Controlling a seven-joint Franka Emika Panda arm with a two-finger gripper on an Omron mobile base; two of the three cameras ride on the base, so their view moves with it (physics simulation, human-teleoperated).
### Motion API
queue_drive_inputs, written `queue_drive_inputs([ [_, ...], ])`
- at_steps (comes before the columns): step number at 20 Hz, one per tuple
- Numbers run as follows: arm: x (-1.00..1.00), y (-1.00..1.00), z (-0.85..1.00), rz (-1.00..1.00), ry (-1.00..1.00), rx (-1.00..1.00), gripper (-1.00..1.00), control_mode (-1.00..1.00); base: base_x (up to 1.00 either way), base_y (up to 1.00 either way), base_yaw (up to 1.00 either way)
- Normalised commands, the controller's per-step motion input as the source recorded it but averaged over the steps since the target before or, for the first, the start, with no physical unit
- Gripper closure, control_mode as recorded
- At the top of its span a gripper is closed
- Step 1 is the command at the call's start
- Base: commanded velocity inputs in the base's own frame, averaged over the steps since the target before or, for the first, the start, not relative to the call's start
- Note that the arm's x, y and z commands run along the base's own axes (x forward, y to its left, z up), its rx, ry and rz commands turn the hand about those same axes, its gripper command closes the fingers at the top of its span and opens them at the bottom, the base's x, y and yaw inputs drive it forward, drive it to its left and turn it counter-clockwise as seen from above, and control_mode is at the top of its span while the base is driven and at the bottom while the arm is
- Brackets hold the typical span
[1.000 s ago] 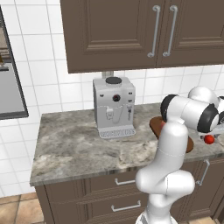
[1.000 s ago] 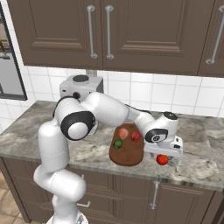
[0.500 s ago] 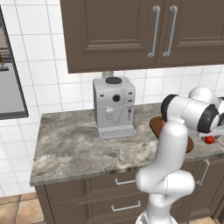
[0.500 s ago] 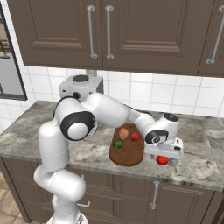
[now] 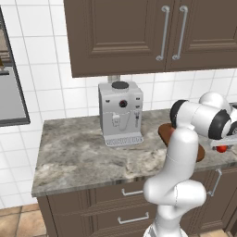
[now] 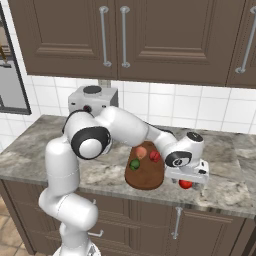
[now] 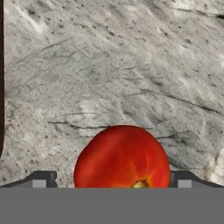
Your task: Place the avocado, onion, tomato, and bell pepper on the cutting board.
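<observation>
Your pincer (image 7: 111, 186) stands released, straddling the red tomato (image 7: 122, 156) on the grey surface (image 7: 131, 65) at bottom centre of the hand view. You are at the tomato's pickup: clench, lift, then carry it left to the cutting board (image 6: 145, 175), where the avocado (image 6: 134, 163) and onion (image 6: 141, 152) already sit.

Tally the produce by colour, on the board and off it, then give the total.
Green: 1, the avocado, on the cutting board
Orange-tan: 1, the onion, on the board
Red: 2, one on the board, one on the counter
Total: 4
</observation>
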Motion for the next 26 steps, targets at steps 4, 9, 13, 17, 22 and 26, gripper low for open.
queue_drive_inputs([
  [4, 0.0, 0.0, 0.0, 0.0, 0.0, 0.0, 1.0, -1.0, 0.0, 0.0, 0.0],
  [9, 0.0, 0.0, 0.0, 0.0, 0.0, 0.0, 1.0, -1.0, 0.0, 0.0, 0.0],
  [13, 0.0, 0.0, 0.0, 0.0, 0.0, 0.0, 1.0, -1.0, 0.0, 0.0, 0.0],
  [17, -0.29, 0.1, 0.18, 0.0, -0.05, 0.0, 1.0, -1.0, 0.0, 0.0, 0.0],
  [22, -0.17, 0.29, 0.53, 0.0, -0.09, 0.0, 1.0, -1.0, 0.0, 0.0, 0.0],
  [26, -0.01, 0.41, 0.43, 0.0, -0.03, 0.0, 1.0, -1.0, 0.0, 0.0, 0.0],
])
